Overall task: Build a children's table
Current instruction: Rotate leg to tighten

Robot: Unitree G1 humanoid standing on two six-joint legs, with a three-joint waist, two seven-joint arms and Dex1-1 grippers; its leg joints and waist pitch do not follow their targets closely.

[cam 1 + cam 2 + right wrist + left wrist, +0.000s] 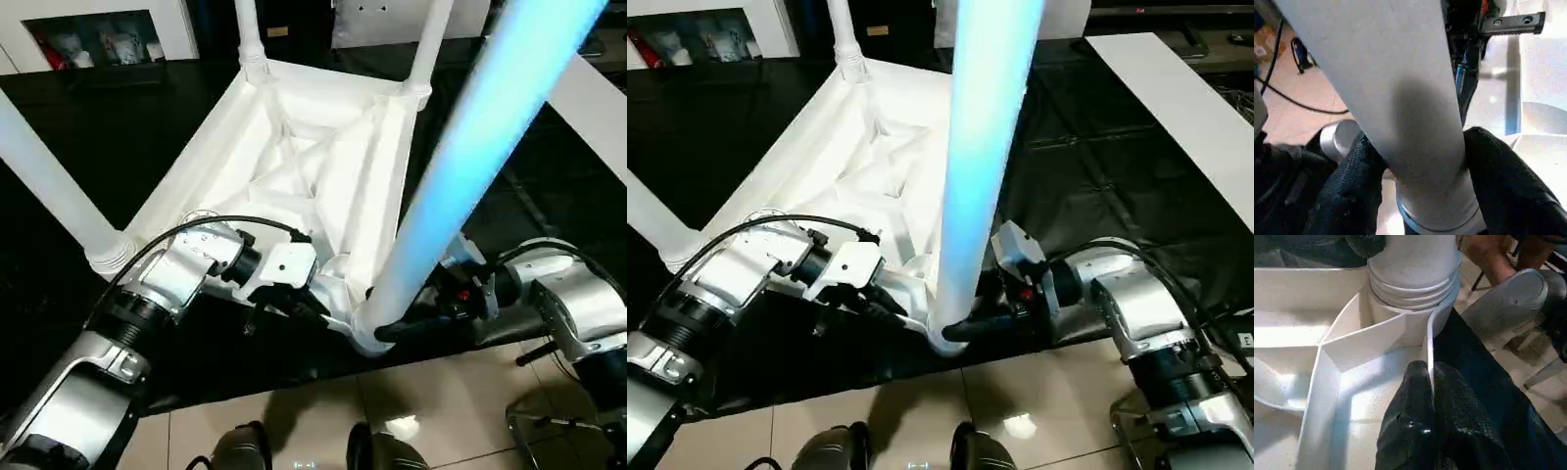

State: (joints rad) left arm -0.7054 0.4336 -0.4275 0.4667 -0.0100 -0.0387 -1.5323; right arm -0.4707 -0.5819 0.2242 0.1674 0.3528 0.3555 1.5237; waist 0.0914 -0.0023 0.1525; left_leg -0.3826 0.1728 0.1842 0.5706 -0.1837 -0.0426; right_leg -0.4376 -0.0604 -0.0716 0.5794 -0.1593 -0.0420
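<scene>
The children's table, an all-white plastic top (323,157) lying ribbed side up on the black cover (98,137), needs steadying: my left gripper (1430,382) pinches its rim at six o'clock, while my right gripper (1420,161) clasps the nearest white tubular leg (985,147), seating it in its socket.

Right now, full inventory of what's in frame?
table top: one, white, upside down on the black cover, ribbed underside up.
legs: four, white, upright in the corner sockets; nearest leg stands at the front corner.
black cover: one, under the table top.
white board: one, lying to the right on the cover.
tiled floor: beige, at the near edge.
left gripper: black, shut on the table top's rim beside the near socket.
right gripper: black, fingers on either side of the nearest leg's base.
</scene>
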